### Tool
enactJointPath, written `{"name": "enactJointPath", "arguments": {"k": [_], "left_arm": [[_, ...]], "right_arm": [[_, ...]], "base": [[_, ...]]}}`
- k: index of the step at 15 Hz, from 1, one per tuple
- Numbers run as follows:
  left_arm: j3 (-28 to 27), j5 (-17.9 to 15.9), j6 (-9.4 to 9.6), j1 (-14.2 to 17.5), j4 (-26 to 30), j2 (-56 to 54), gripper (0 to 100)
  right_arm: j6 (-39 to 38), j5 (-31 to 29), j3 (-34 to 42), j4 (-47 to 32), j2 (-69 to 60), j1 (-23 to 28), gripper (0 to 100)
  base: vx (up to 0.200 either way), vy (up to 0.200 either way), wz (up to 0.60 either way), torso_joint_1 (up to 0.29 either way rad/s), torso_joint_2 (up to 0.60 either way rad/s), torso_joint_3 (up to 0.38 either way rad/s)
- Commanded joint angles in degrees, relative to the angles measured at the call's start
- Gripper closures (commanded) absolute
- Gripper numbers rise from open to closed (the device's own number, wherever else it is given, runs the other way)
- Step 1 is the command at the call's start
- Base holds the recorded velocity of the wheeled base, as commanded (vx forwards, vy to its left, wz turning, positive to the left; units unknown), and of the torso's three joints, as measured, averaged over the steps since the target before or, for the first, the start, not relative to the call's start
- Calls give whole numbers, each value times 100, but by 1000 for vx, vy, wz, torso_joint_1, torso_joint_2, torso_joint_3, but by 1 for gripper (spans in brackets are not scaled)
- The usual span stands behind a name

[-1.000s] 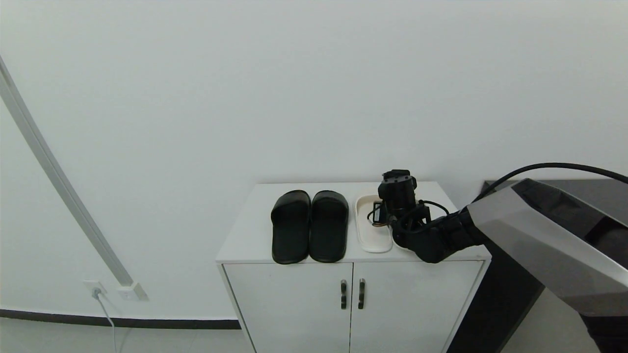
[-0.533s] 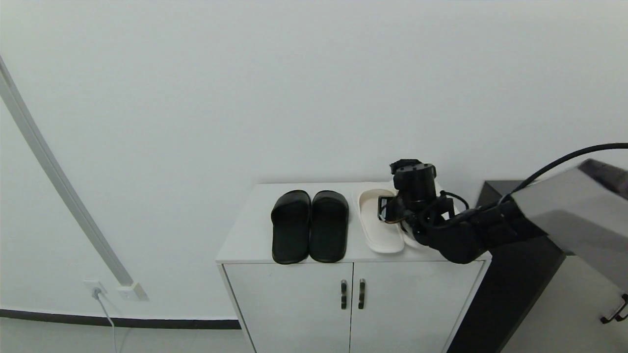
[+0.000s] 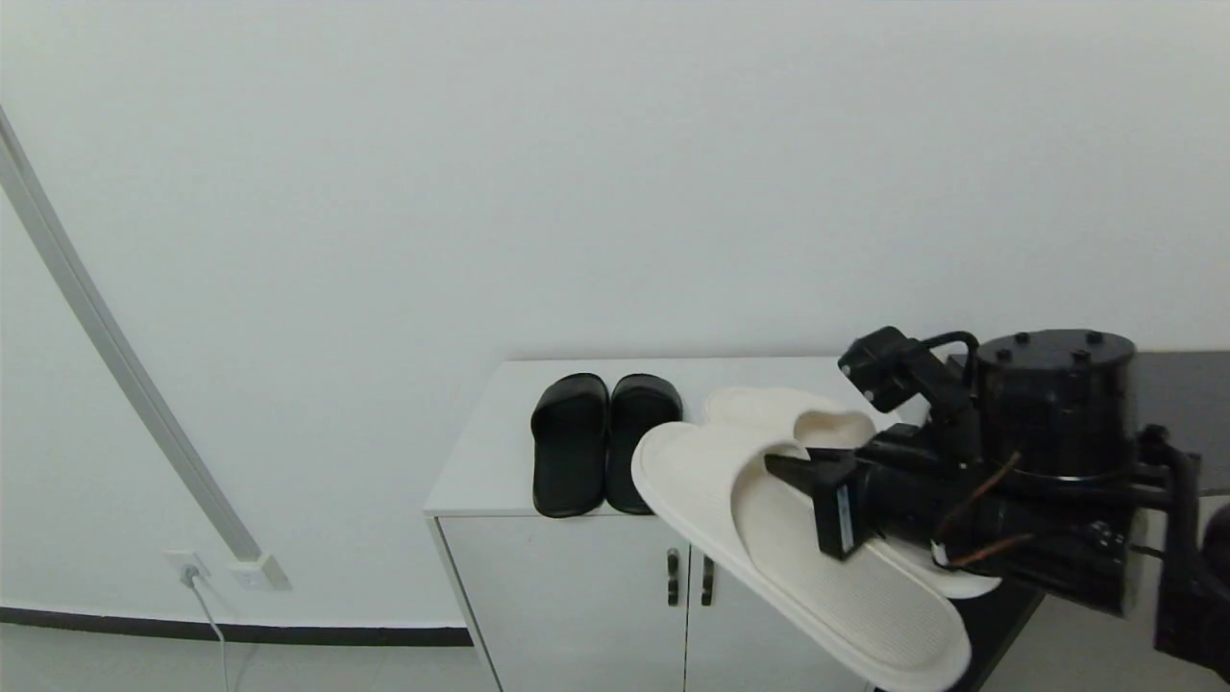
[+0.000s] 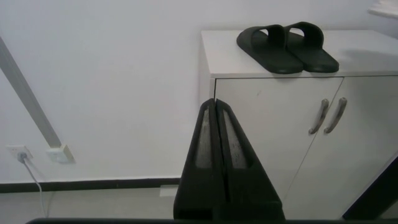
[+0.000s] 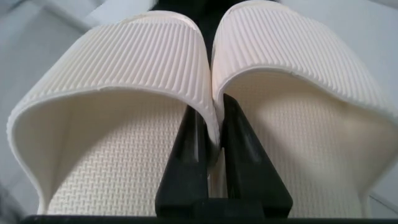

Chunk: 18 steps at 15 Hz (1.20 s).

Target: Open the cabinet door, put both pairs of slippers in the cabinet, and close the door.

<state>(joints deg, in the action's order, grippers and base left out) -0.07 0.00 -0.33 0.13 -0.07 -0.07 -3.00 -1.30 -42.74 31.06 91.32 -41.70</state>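
Note:
My right gripper point(image 3: 793, 468) is shut on the pair of white slippers point(image 3: 769, 514), which hangs tilted in the air in front of the cabinet's right half. Up close, its fingers point(image 5: 239, 146) pinch the touching inner edges of the white slippers point(image 5: 137, 124). The pair of black slippers point(image 3: 603, 442) lies side by side on the white cabinet top point(image 3: 476, 461). Both cabinet doors are closed, their two dark handles point(image 3: 689, 577) meeting at the middle. My left gripper point(image 4: 216, 109) is shut on nothing, low and to the left of the cabinet point(image 4: 273, 124), with the black slippers point(image 4: 287, 47) above it.
A white wall rises behind the cabinet. A grey cable duct point(image 3: 115, 356) slants down it to a socket with a plugged cord point(image 3: 187, 572) at lower left. A dark counter point(image 3: 1177, 404) stands to the cabinet's right.
My right gripper has lifted the white slippers off the cabinet top and drawn them towards the camera and to the right. The black slippers have not moved.

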Motion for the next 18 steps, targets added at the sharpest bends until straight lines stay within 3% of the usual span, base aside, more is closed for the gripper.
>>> {"name": "enactJointPath", "arguments": {"k": [1, 7, 10, 18], "left_arm": [[-1, 0, -2, 4, -1, 7, 100], [7, -18, 7, 4, -1, 7, 100], [7, -9, 7, 4, -1, 7, 100], [7, 0, 7, 4, -1, 7, 100]], "right_arm": [[476, 473, 697, 137, -756, -110, 100], [801, 1045, 1171, 480, -800, -110, 100], [810, 1115, 1224, 453, -800, -110, 100], [792, 1168, 1462, 489, -976, -110, 100]], "base": [[0, 0, 0, 0, 0, 0], [-33, 0, 0, 0, 1, 1], [-200, 0, 0, 4, 5, 1], [0, 0, 0, 0, 0, 0]]}}
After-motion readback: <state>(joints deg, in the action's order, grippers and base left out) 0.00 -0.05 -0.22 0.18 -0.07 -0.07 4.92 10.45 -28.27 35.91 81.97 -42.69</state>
